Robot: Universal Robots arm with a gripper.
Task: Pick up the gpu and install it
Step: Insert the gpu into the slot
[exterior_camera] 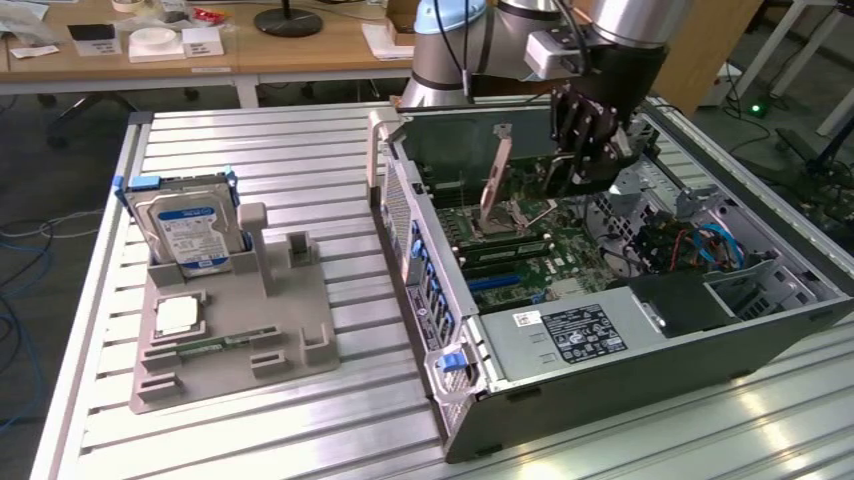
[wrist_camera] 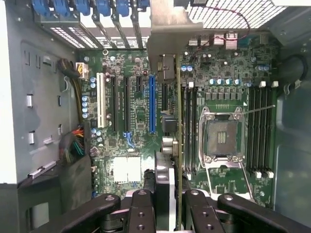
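One gpu [wrist_camera: 167,39] in one end effector [wrist_camera: 167,206], over one motherboard [wrist_camera: 138,104]

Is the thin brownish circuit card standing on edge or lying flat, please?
On edge: the circuit card appears edge-on, gripped in the tool.

my pincer [wrist_camera: 167,201]: black throughout. gpu [exterior_camera: 501,168]: brownish-pink face, silvery bracket end. motherboard [wrist_camera: 141,111]: green, dotted with small blue and silver parts; one long blue slot [wrist_camera: 152,104], one white slot [wrist_camera: 101,99], the others black. case [exterior_camera: 667,345]: grey metal, with blue latches [wrist_camera: 82,7] along one wall and a perforated mesh pattern on one panel. power supply label [exterior_camera: 583,333]: black with white print. cables [exterior_camera: 714,240]: blue, red, orange and yellow. hard drive [exterior_camera: 191,228]: silver, blue-and-white label. fixture [exterior_camera: 267,320]: plain grey. table [exterior_camera: 267,150]: silvery, ribbed in parallel stripes.
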